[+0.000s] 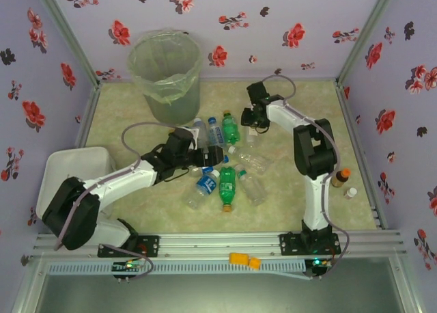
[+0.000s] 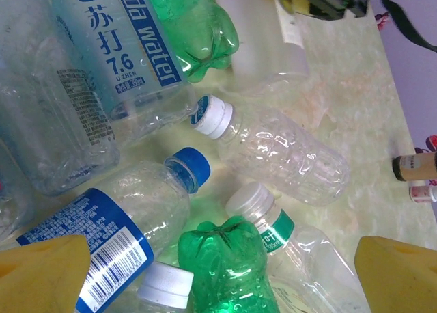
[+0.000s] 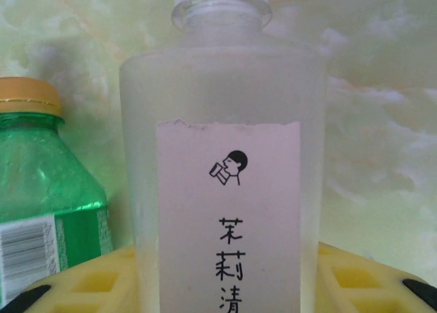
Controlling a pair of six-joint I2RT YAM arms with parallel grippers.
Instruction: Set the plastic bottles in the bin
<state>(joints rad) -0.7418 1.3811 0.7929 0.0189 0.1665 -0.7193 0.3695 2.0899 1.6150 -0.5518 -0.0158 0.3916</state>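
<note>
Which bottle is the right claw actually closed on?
The frosted bottle with the white cap and pale label bearing a drinking-figure logo, clamped in the right claw. The green bottle beside it, gold-capped, sits outside the grip.

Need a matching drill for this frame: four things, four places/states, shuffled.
1 bin
2 left pincer
3 right pincer
4 orange-capped bottle

a shut on frosted bottle
b far left, upright
c open over bottle pile
d near right edge, away from pile

Pairs: 1-b, 2-c, 3-a, 4-d
</note>
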